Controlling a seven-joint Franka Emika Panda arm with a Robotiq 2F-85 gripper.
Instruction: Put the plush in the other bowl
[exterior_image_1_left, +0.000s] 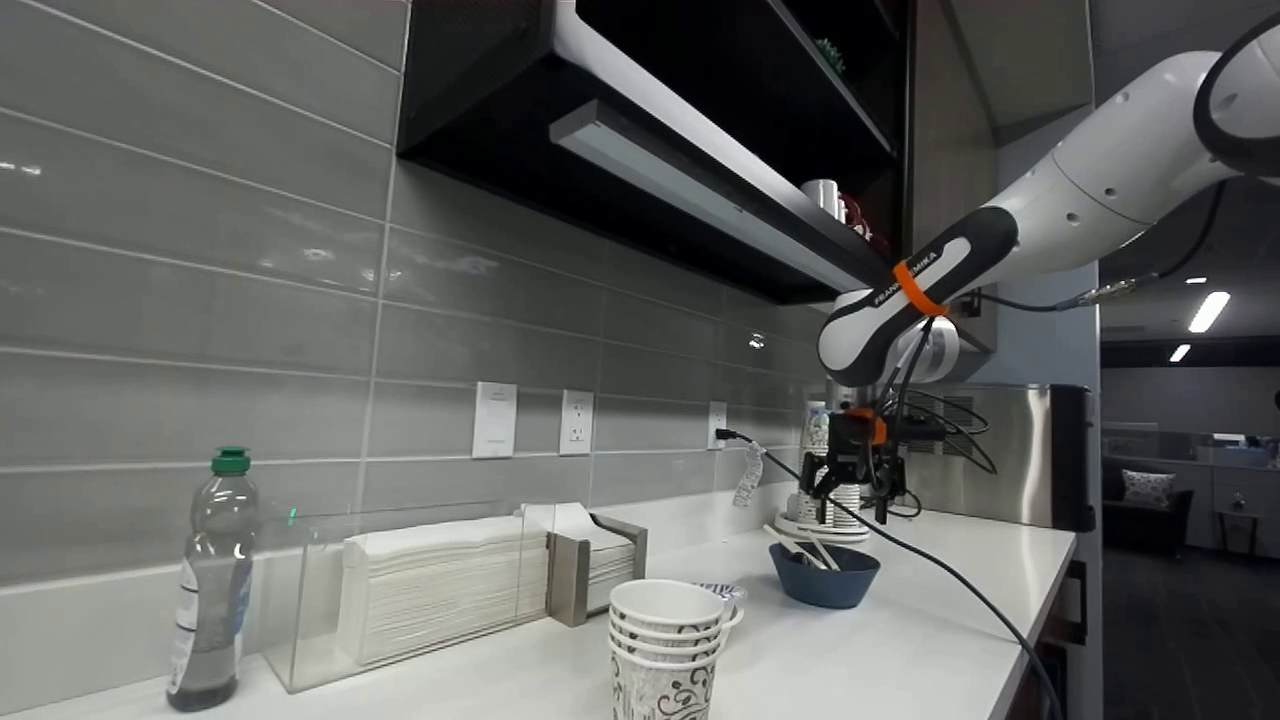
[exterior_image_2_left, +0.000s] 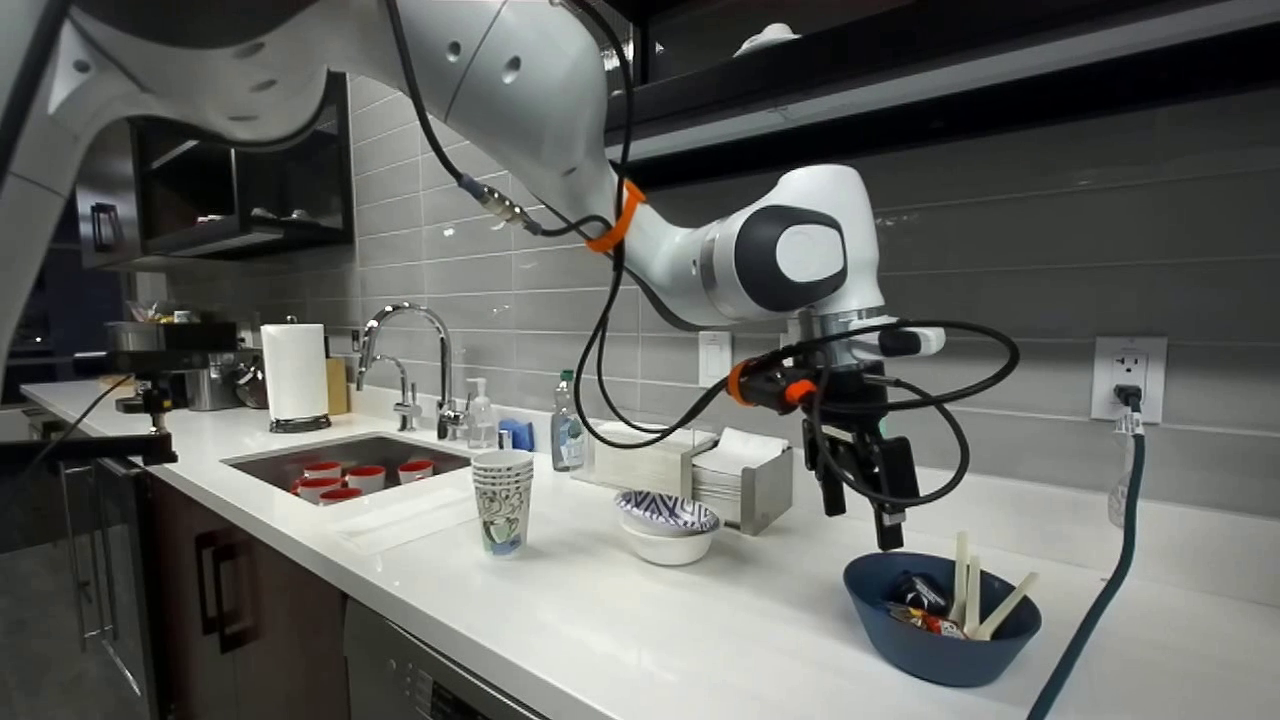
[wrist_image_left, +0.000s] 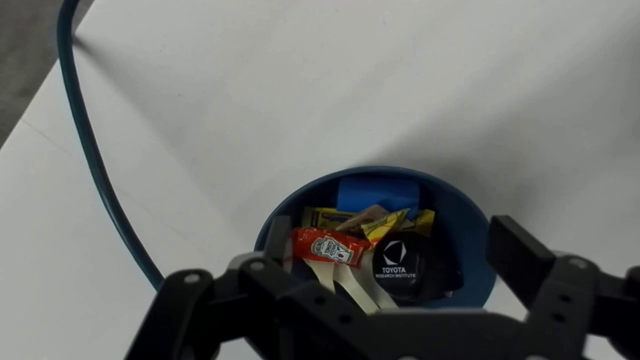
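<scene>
A blue bowl (exterior_image_2_left: 930, 645) stands on the counter; it also shows in an exterior view (exterior_image_1_left: 825, 590) and the wrist view (wrist_image_left: 472, 255). In it lies a dark rounded item lettered TOYOTA RESEARCH INSTITUTE, apparently the plush (wrist_image_left: 397, 265), (exterior_image_2_left: 922, 592), with a red ketchup packet (wrist_image_left: 330, 247), yellow packets and pale utensils (wrist_image_left: 355, 287). My gripper (wrist_image_left: 397, 245) is open and empty above this bowl, fingers on either side of the plush in the wrist view; it shows in both exterior views (exterior_image_1_left: 852, 510), (exterior_image_2_left: 862, 525). A patterned bowl (exterior_image_2_left: 667, 510) sits in a white bowl (exterior_image_2_left: 668, 550).
Stacked paper cups (exterior_image_2_left: 503, 500), (exterior_image_1_left: 663, 670) stand near the white bowl. A napkin holder (exterior_image_2_left: 770, 490) is behind it against the wall. A dark cable (exterior_image_2_left: 1090, 600), (wrist_image_left: 90, 135) crosses the counter beside the blue bowl. A shelf (exterior_image_1_left: 720, 170) hangs above. A sink (exterior_image_2_left: 290, 465) holds several mugs.
</scene>
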